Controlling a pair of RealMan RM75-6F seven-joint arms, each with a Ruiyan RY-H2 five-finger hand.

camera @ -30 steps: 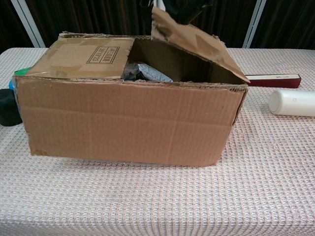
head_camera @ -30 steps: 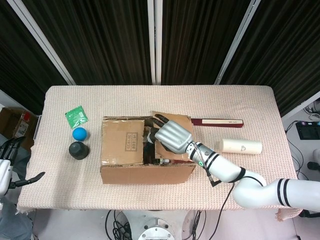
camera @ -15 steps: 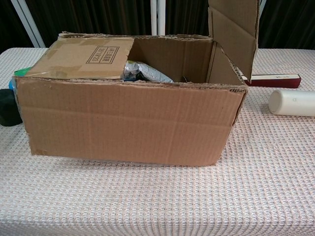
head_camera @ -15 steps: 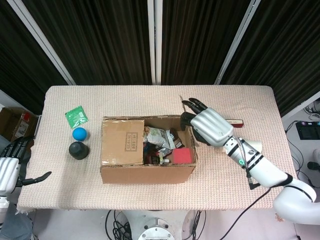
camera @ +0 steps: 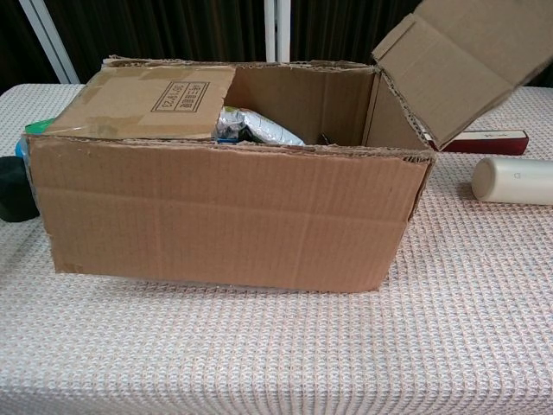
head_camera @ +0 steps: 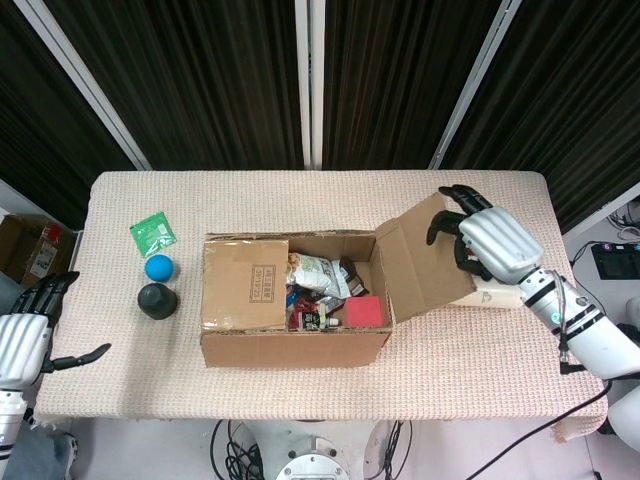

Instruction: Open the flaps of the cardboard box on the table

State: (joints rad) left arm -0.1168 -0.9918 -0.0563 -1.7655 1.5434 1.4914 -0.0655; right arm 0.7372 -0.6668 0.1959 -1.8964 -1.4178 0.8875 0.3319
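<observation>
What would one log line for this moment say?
right hand pushing right flap outward | left flap shut | left hand idle

From my seat: brown cardboard box (head_camera: pixel 290 345) on a beige waffle-weave tablecloth (head_camera: pixel 480 370). At its 9 o'clock I've got a blue ball (head_camera: pixel 159 267), green packet (head_camera: pixel 153 234), and black lump (head_camera: pixel 157 300). Silver-grey right hand (head_camera: pixel 490 245) at 3.

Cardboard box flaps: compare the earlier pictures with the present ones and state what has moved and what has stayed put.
The right hand has swung the right-side brown cardboard flap from lying over the open cardboard box up and outward, so it now leans to the right. The left-side flap with the printed label stays flat and closed. The left hand remains off the table's edge, holding nothing.
</observation>
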